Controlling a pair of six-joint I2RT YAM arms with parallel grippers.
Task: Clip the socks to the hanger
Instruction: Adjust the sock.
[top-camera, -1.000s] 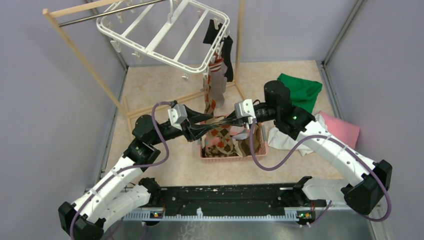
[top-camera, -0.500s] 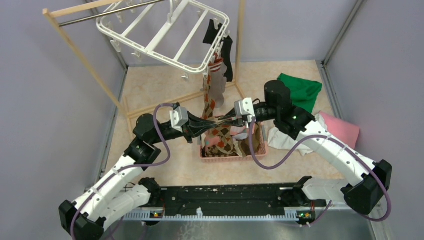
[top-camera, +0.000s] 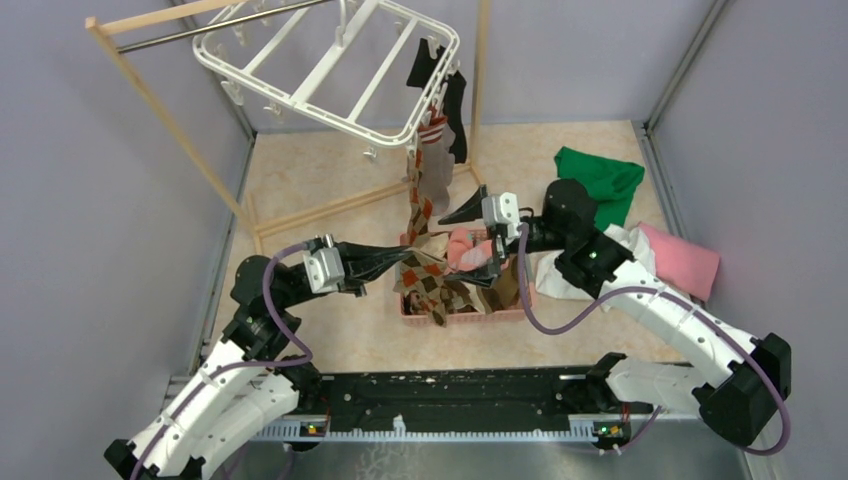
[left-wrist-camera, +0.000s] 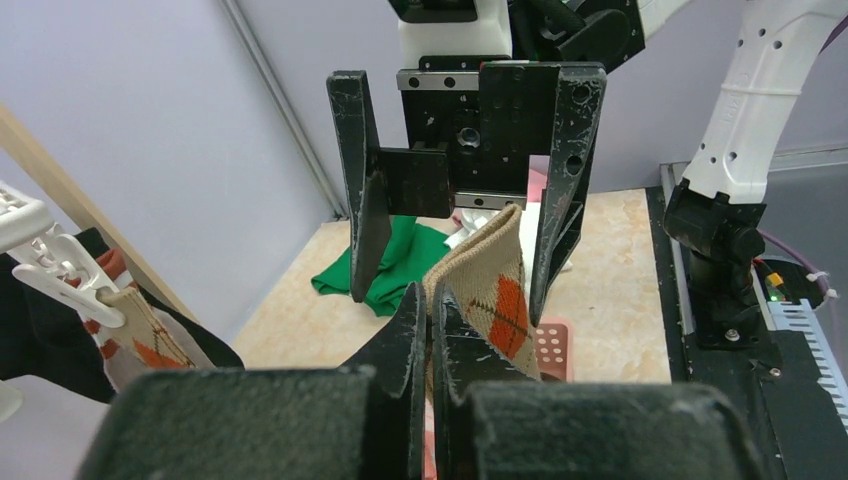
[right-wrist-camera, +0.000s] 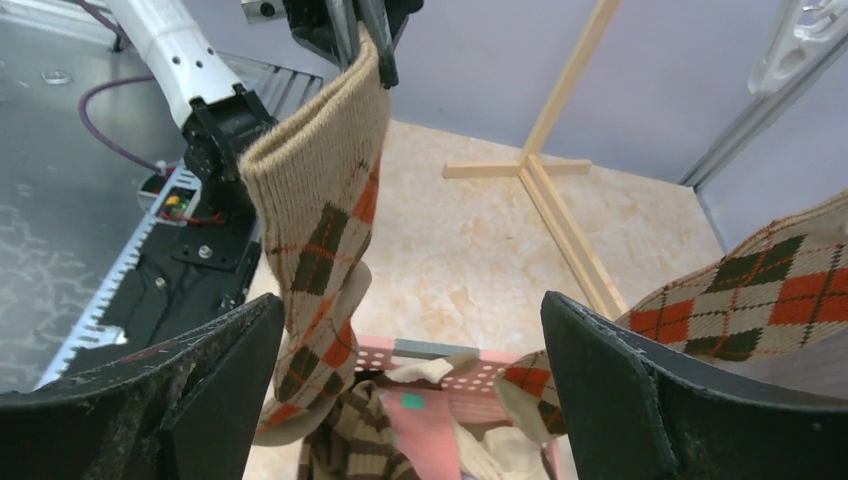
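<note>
While my L gripper (left-wrist-camera: 430, 300) pinches the brown argyle sock (right-wrist-camera: 320, 200) by its cuff above the pink basket (top-camera: 470, 317), my R gripper (right-wrist-camera: 410, 300) stands spread wide beside it. Step: passing the sock between grippers to re-grip it. Next, prob: close R on the sock's cuff, then let go w/ L.

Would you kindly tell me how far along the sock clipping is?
Done: several socks hang clipped on the hanger. In hand: the left gripper, jaws shut, holds an argyle sock; the right gripper stands open. Left: clipping it, plus more socks in the pink basket.
</note>
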